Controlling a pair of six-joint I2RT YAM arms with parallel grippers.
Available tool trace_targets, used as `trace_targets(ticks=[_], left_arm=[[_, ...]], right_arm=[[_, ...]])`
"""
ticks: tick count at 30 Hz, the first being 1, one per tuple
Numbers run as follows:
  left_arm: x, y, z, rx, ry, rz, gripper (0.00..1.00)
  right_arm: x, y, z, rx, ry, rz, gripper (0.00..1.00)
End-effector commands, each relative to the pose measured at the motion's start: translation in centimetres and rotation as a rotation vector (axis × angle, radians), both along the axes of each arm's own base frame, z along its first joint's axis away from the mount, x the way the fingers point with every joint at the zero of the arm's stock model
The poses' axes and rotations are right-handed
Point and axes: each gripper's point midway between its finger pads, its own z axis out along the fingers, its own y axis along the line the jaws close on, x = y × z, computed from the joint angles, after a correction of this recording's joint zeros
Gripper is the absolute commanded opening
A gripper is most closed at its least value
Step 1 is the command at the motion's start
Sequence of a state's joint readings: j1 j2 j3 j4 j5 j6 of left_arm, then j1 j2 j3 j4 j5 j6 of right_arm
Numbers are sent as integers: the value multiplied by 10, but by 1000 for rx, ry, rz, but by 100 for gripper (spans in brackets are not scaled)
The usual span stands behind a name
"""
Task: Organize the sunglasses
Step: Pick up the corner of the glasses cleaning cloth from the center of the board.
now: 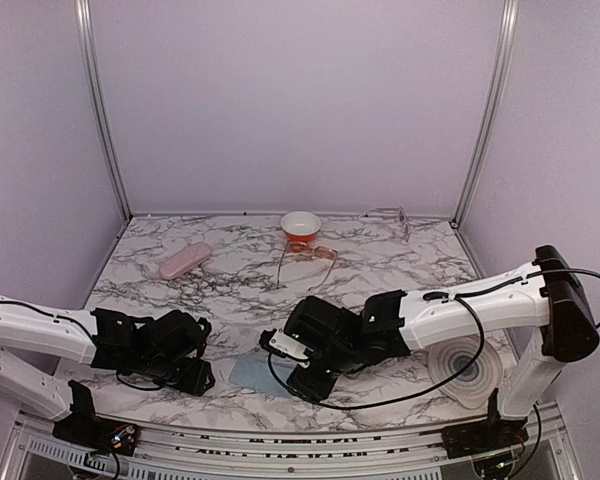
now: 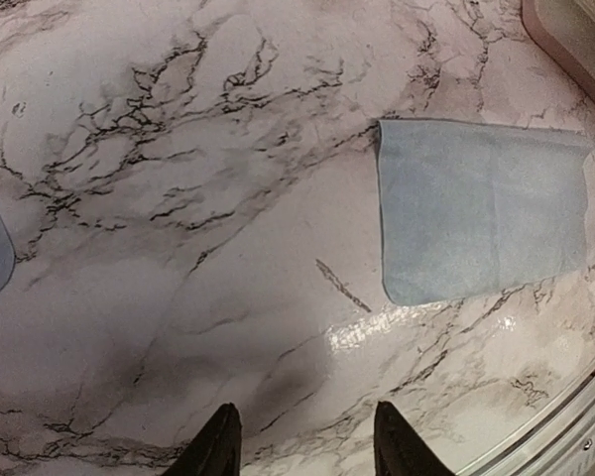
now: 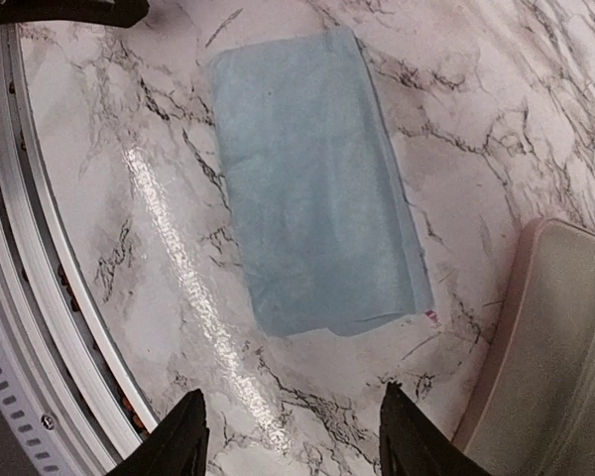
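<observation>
With both jaws spread and empty well short of the bowl (image 1: 300,222), reaching the orange sunglasses (image 1: 307,252) just in front of it or the pale sunglasses (image 1: 390,214) to its right could bump it or bend thin wire.

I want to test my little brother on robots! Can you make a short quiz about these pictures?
1. True or false: the left tool and the right tool both hold nothing.
2. What lies right beside the bowl? A pink case, B orange-tinted sunglasses, C blue cloth.
3. Fill in: the clear sunglasses lie near the back ___ corner of the table.

Key: 1 true; 2 B; 3 right.
</observation>
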State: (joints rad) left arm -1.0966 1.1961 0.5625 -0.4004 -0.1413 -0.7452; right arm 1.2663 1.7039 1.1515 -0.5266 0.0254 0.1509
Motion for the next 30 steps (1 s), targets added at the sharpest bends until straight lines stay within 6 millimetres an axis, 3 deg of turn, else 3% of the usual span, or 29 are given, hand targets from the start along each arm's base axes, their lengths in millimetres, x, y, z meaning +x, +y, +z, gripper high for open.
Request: trace_targets(ticks=[1,11,30], left_arm=[[10,-31,7,-39,-5,-56,44],[20,-67,-1,-23,36,-94,39],[20,-56,-29,181,14,-82,30]], right_arm=[[6,2,7,-12,-59,-4,57],[8,-15,7,-8,-90,-24,57],[8,-22,5,1,-103,-20,58]])
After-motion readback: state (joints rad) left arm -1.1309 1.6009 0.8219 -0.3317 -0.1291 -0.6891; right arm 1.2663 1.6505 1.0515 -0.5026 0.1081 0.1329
